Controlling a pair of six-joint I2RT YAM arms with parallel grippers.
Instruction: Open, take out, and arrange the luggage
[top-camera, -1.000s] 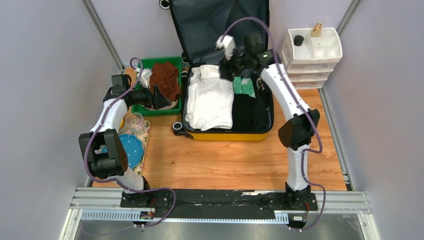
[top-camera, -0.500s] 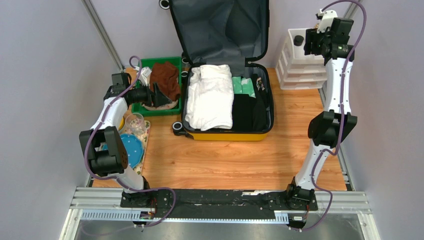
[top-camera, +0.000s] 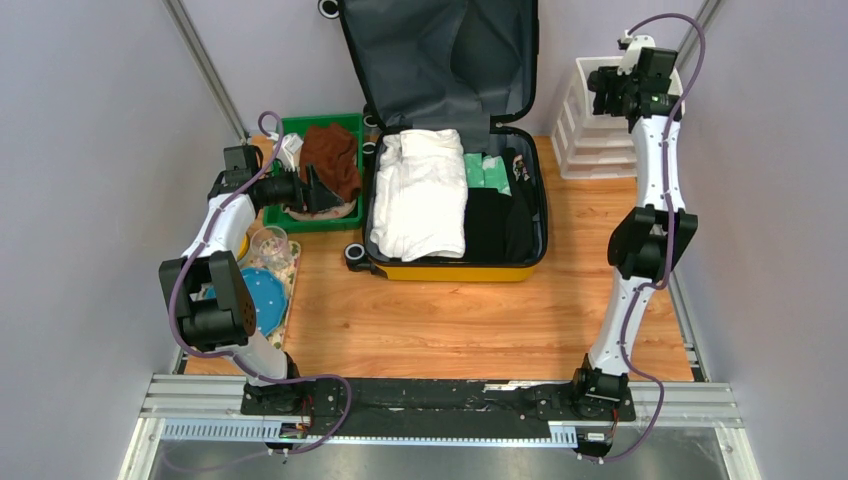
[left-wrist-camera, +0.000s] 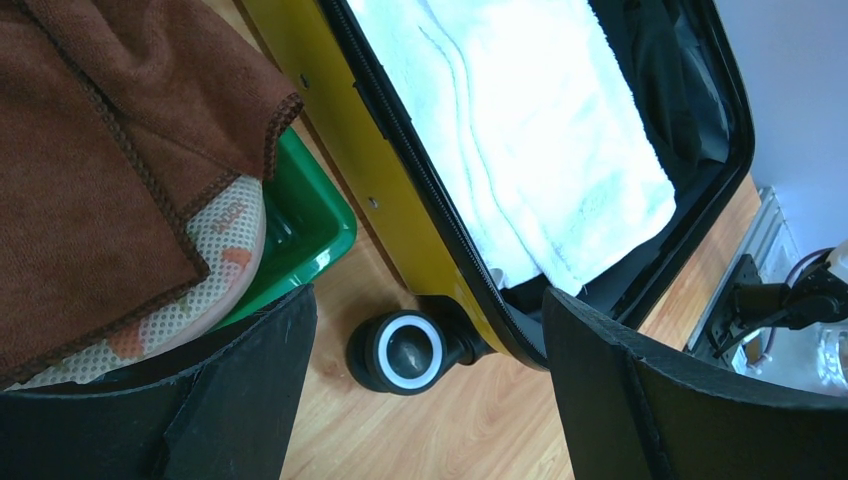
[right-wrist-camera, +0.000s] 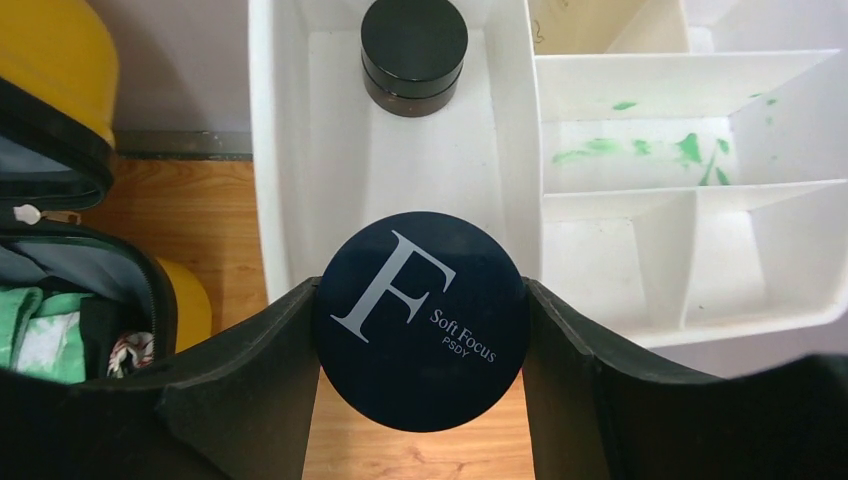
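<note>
right tool (right-wrist-camera: 420, 322): clamped on the dark round compact (right-wrist-camera: 400, 300), face up
compact vs white drawer unit (right-wrist-camera: 400, 170): over the near lip of its left long compartment
compartment axis: runs straight away from my tool; black jar (right-wrist-camera: 414, 55) at the far end, bare floor between
luggage (top-camera: 450, 271): open on the surface (top-camera: 450, 330), left of this tool, apart
left tool (left-wrist-camera: 428, 310): wide, empty, by the green tray (left-wrist-camera: 310, 215)
call: right arm places; needs to go forward, then down

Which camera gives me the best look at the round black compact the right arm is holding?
Right wrist: the compact fills the centre, lid lettering readable, pinched between the jaws by the white organizer. Top external hides it under the wrist; left wrist doesn't show it.
</note>
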